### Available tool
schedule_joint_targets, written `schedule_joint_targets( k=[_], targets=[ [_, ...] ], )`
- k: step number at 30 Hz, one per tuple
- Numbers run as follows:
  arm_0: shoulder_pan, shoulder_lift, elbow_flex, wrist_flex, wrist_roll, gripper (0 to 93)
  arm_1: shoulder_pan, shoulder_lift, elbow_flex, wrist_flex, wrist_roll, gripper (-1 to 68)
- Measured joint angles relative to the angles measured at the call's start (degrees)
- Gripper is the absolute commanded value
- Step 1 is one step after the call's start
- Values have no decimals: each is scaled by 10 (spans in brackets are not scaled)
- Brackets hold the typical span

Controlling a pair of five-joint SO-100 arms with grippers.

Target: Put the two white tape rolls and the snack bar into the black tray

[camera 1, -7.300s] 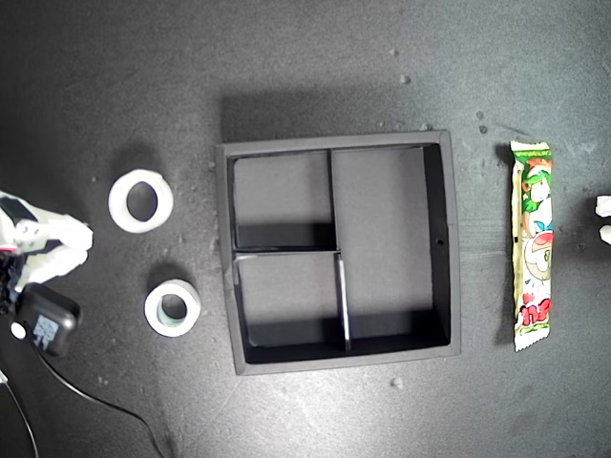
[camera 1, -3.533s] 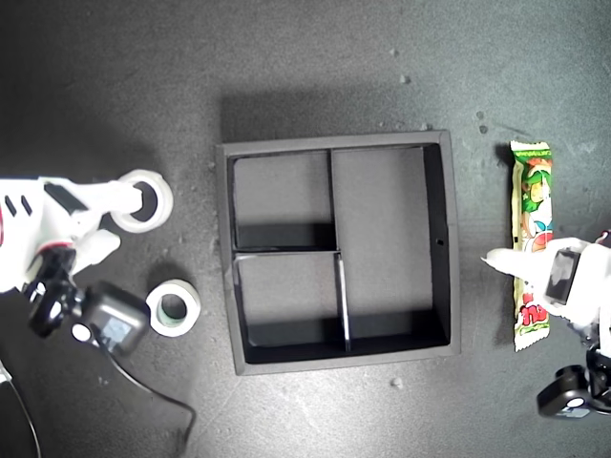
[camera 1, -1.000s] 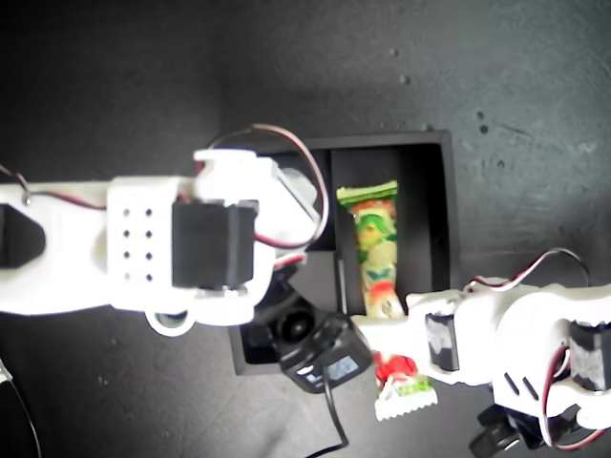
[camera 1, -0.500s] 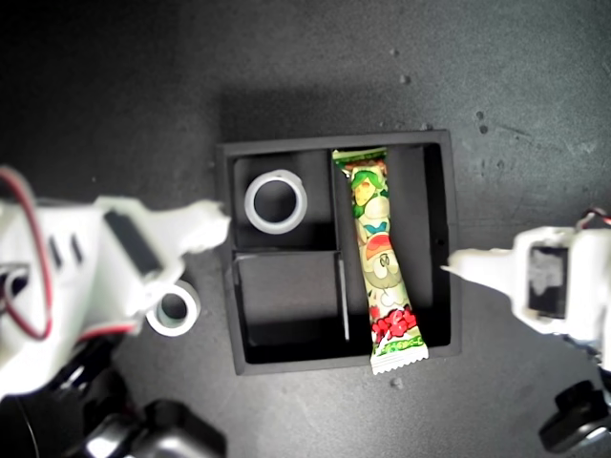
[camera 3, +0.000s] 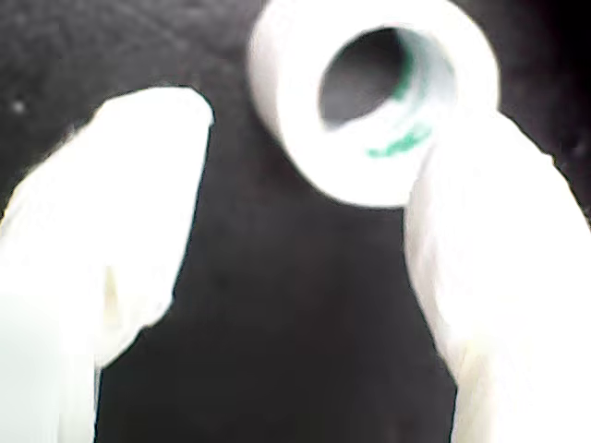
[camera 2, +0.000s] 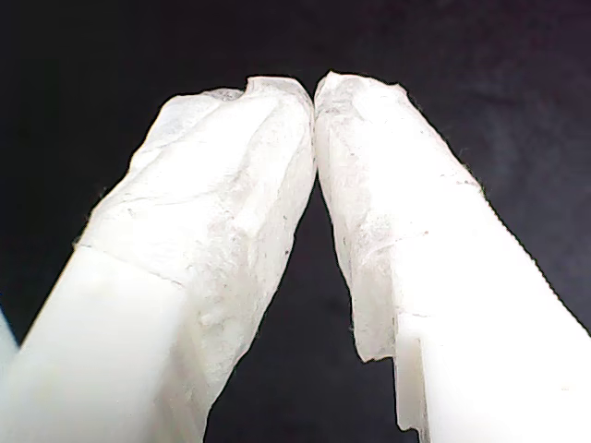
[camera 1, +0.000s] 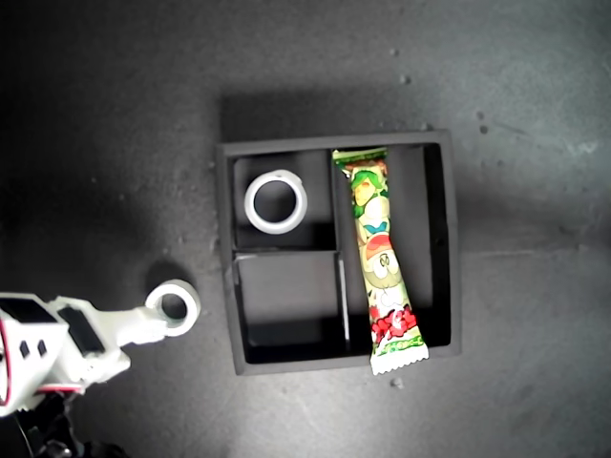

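My second gripper (camera 3: pixel 305 231) has its jaws spread apart, one tip against the green-cored tape roll (camera 1: pixel 174 306) just ahead of it on the dark speckled tabletop (camera 1: pixel 115 124). Past that roll sits the black tray (camera 1: pixel 221 258), holding the all-white tape roll (camera 1: pixel 276 201) in a small compartment and the snack bar (camera 1: pixel 380 262) in the tall one. My first gripper (camera 2: pixel 314 92) is pressed together, holding nothing, above dark surface.
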Motion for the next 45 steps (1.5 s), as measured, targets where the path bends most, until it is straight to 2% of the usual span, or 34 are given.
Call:
schedule_joint_targets(
  k=[9,23,40,45],
  targets=[
    [3,-46,20,-68,0,158,-18,110,186,-51,65,-5],
    [1,-76,41,-110,-10,158,-24,137,253,-91,82,-5],
    [0,-127,41,-136,-11,152,-28,265,373,-105,100,-5],
    [-11,-161,40,-144,-15,146,-28,354,448,-107,111,-5]
  ],
)
